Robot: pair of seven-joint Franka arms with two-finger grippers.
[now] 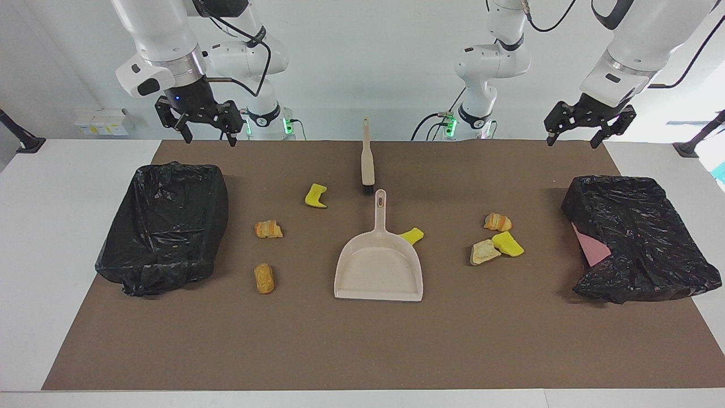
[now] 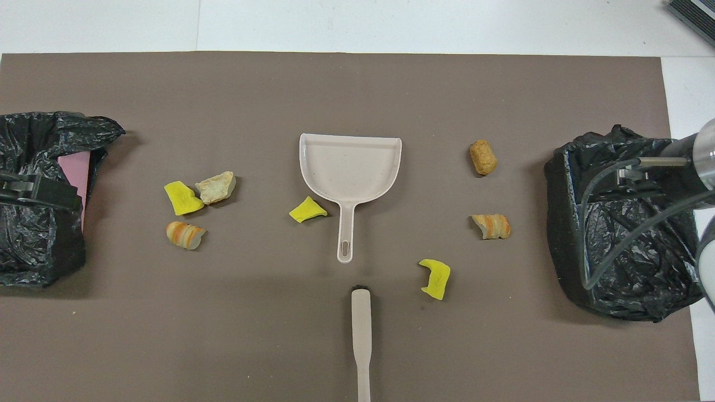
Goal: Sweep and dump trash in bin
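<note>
Right gripper (image 1: 207, 133): raised over the bin at the right arm's end; claw spread, empty; arm waits.

Bin (image 1: 164, 226): black-bagged, on the mat's edge at the right arm's end.

Trash, seven scraps, all on the mat:
- tan lump (image 1: 264, 278), between this bin and the dustpan, farther from the robots;
- striped orange lump (image 1: 268, 229), nearer the robots than the tan one;
- yellow chunk (image 1: 316, 196), beside the brush head;
- yellow chunk (image 1: 412, 236), touching or just beside the dustpan's shoulder, hard to tell which;
- orange lump (image 1: 497, 221), pale lump (image 1: 485, 252) and yellow chunk (image 1: 508, 243), clustered toward the left arm's end, the last two touching.

Brush (image 1: 367, 156): beige, flat at the middle of the mat's edge nearest the robots, bristles toward the dustpan handle.

Dustpan (image 1: 379, 266): beige, mat centre, handle toward the robots, empty.

Second bin (image 1: 634, 238): black-bagged, at the left arm's end; pink side showing.

Left gripper (image 1: 589, 127): raised over the second bin; claw spread, empty; arm waits.
</note>
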